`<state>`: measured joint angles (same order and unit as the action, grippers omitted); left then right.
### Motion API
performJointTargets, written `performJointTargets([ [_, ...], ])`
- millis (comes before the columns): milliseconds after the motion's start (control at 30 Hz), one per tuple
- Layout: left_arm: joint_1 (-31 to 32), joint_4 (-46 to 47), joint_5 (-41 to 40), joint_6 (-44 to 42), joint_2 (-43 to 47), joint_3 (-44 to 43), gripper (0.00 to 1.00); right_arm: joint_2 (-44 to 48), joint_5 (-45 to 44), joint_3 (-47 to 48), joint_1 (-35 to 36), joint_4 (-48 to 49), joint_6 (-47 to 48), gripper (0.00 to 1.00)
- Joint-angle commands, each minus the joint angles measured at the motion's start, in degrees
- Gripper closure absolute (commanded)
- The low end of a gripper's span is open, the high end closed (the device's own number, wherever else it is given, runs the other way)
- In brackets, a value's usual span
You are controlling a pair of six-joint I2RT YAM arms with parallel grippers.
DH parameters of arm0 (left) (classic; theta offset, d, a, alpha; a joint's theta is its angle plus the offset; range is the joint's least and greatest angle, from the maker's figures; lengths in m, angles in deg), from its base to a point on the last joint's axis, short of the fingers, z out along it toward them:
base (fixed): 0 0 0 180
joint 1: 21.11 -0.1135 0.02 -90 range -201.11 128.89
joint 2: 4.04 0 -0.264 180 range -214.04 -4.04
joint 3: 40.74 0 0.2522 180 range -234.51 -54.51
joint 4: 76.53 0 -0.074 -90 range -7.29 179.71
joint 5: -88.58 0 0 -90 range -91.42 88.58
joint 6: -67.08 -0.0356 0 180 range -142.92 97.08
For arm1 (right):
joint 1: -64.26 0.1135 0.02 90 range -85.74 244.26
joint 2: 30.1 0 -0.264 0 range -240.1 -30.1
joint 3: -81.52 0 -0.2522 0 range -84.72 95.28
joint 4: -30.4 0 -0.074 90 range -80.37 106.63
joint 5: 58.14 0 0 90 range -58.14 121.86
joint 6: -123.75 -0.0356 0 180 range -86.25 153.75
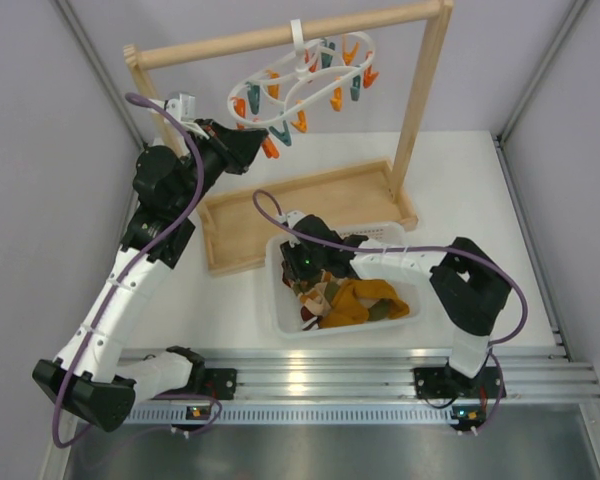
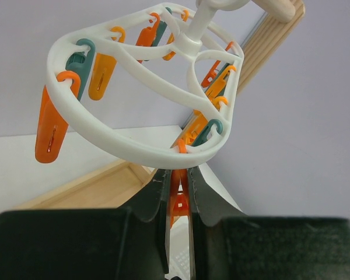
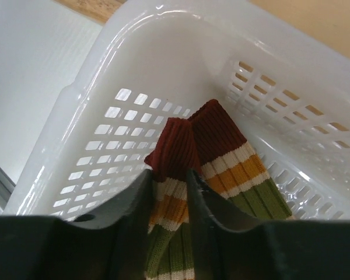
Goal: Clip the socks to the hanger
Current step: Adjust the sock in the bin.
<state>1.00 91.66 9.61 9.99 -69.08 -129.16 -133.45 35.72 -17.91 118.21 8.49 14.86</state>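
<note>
left gripper (image 2: pixel 176 175) clenched on peg near hanger, likely to open it | right gripper (image 3: pixel 168 175) grasping sock (image 3: pixel 174 146) cuff in basket (image 3: pixel 105 64), for lifting

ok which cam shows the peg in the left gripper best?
Left wrist: orange peg close up, pinched in the left gripper below the hanger. Top external shows it tiny; right wrist, nothing.

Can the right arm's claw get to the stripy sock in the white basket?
Most likely yes. The right claw is down inside the basket, with a finger on each side of the stripy sock and its fabric in between.
</note>
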Motion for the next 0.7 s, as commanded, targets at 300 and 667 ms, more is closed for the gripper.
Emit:
performJointTargets([
  [300,-0.3,-1.4,2.5,0.9,0.3,-1.1,1.0,16.2,3.5,-5.3,-1.8,5.9,12.4,1.0],
  [667,-0.4,1.1,8.3,2.0,0.4,0.6,1.0,30.1,23.0,0.9,-10.3,-1.3,29.6,1.0],
])
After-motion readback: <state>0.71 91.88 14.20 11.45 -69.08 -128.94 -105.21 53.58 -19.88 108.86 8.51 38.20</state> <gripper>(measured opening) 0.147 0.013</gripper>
